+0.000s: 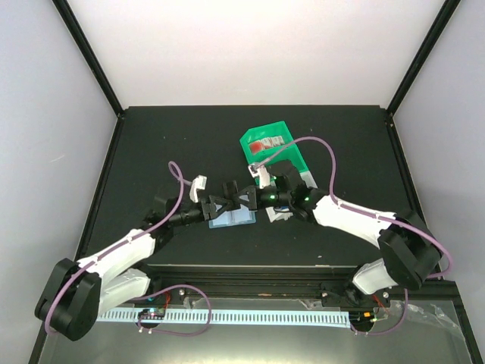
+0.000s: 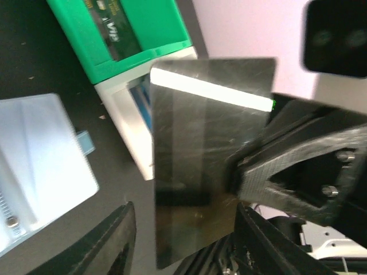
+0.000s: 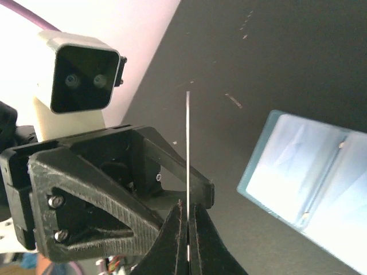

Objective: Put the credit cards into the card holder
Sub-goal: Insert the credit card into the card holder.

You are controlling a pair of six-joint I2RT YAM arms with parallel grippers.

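Tabletop and room first: the table (image 1: 151,152) is matte black with a few pale specks, enclosed by plain white walls (image 1: 250,45) with black frame posts (image 1: 91,57) rising at the corners. A green bin (image 1: 282,127) sits right of centre toward the far side with a red-and-white card (image 1: 267,143) lying in it, and a white bin (image 2: 129,112) stands against its near side with a blue card (image 2: 140,94) showing inside. The card holder (image 1: 231,220) lies open and flat at the middle of the table, its pale clear sleeves facing up, just near of where the two arms meet. Above it the left gripper (image 1: 227,202) and right gripper (image 1: 254,196) face each other almost tip to tip. The right gripper's fingers are pressed together on a dark card (image 2: 200,149) with a light stripe across its upper end, pinching it at one lower corner so that it stands upright and clear of the table. The left gripper's fingers are spread wide, with the card's face squarely in front of them and its lower end between them; whether either finger touches the card cannot be told. The card holder lies below and to the left of the held card, apart from it.
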